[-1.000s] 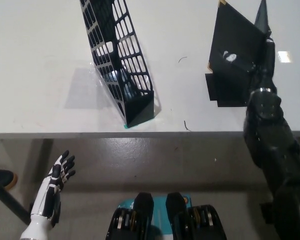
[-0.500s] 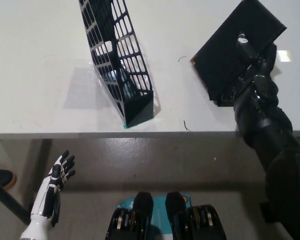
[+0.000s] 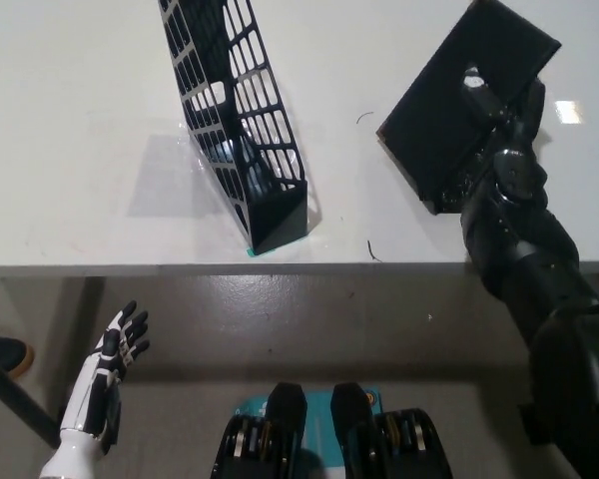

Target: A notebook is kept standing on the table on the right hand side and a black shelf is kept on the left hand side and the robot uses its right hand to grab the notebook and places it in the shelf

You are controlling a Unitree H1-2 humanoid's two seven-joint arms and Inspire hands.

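Observation:
A black notebook (image 3: 449, 100) is held tilted on the right side of the white table (image 3: 70, 120), its cover facing up. My black right hand (image 3: 504, 125) is shut on the notebook's right edge, fingers wrapped over the cover. The black lattice shelf (image 3: 242, 120) stands on the table left of centre, leaning, its open top toward the far side and its closed end near the front edge. The notebook is well to the right of the shelf and apart from it. My white left hand (image 3: 115, 354) rests open below the table edge at lower left.
The table's front edge (image 3: 299, 266) runs across the middle of the view, with grey floor below it. A small dark scrap (image 3: 373, 251) lies on the table near the edge. A dark shoe (image 3: 2, 354) shows at far left on the floor.
The notebook has gone from standing on the table to tilted in my right hand, shifting slightly left. The left hand and the shelf have not moved.

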